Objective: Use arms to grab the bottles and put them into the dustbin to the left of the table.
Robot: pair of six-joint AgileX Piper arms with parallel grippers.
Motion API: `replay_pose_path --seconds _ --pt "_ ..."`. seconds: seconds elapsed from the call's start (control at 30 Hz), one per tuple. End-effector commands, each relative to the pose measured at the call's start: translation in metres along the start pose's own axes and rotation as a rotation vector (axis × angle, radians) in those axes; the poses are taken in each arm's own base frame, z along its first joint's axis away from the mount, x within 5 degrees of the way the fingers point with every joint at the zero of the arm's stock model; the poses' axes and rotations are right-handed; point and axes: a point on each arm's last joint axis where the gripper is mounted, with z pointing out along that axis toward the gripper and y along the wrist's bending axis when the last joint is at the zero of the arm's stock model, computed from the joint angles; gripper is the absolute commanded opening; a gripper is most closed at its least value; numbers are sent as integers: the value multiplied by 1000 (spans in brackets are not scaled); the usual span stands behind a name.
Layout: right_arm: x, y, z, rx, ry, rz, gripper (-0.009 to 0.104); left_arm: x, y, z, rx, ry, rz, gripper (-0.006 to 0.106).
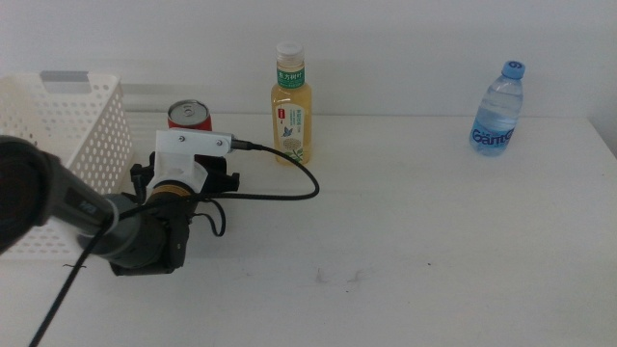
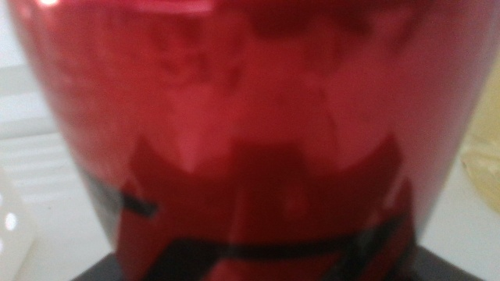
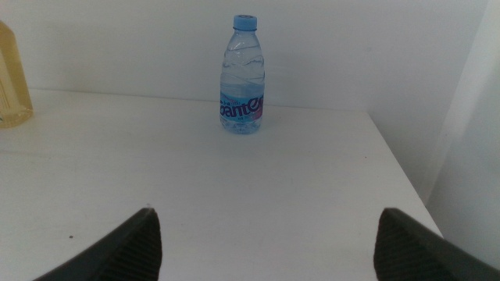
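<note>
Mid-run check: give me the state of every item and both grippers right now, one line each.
red can: upright on the table, beside the dustbin, filling the left wrist view.
tea bottle: upright, capped, untouched.
water bottle: upright, capped, far right, untouched.
dustbin: upright at the table's left; contents not visible.
left gripper: at the can; grip unclear.
right gripper: jaws open, facing the water bottle, holding nothing.

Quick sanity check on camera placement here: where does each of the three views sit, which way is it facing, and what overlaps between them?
Middle view: above the table, looking forward and down; shows the left arm at the red can beside the dustbin.
Left wrist view: right up against the red can, which fills it; jaw tips just visible at the bottom.
Right wrist view: low over the table, facing the water bottle; the right gripper open.
Shared: the water bottle and tea bottle appear in both middle and right wrist views.
</note>
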Motion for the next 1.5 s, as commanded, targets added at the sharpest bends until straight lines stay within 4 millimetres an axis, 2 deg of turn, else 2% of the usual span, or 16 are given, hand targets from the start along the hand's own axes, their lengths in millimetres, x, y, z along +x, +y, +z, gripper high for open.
replay_pose_path --seconds 0.0,0.07,0.27,0.37,0.5,0.57,0.6,0.63,0.77,0.83,0.93,1.07,1.17,1.27,1.4,1.47 --pt "0 0 0 9 -6 -7 78 -16 1 -10 3 -46 30 20" --pt "0 0 0 9 -6 -7 78 -29 1 -26 23 -10 58 -2" --pt "0 0 0 9 -6 -7 78 -90 0 -83 112 155 1 -2" --pt "0 0 0 9 -6 -7 78 -119 5 -106 192 266 -46 -2" --pt "0 0 0 9 -6 -7 78 -161 35 -111 300 473 -87 -2" --pt "0 0 0 9 -6 -7 78 -173 58 -109 292 564 -75 -2" --pt "0 0 0 9 -6 -7 78 -188 71 -109 269 578 -60 -2" --pt "0 0 0 9 -6 -7 78 -198 80 -109 243 599 -52 -2" --pt "0 0 0 9 -6 -7 78 -235 138 -104 42 670 9 -2" --pt "0 0 0 9 -6 -7 78 -235 160 -95 -14 727 29 -2" --pt "0 0 0 9 -6 -7 78 -219 188 -73 -53 795 -7 -2" --pt "0 0 0 9 -6 -7 78 -188 200 -43 -54 838 -4 0" --pt "0 0 0 9 -6 -7 78 -165 204 -27 -46 888 -18 6" --pt "0 0 0 9 -6 -7 78 -146 205 -14 -35 935 -25 24" --pt "0 0 0 9 -6 -7 78 -128 206 -3 -30 968 -28 62" --pt "0 0 0 9 -6 -7 78 -126 207 -1 -35 962 -25 79"
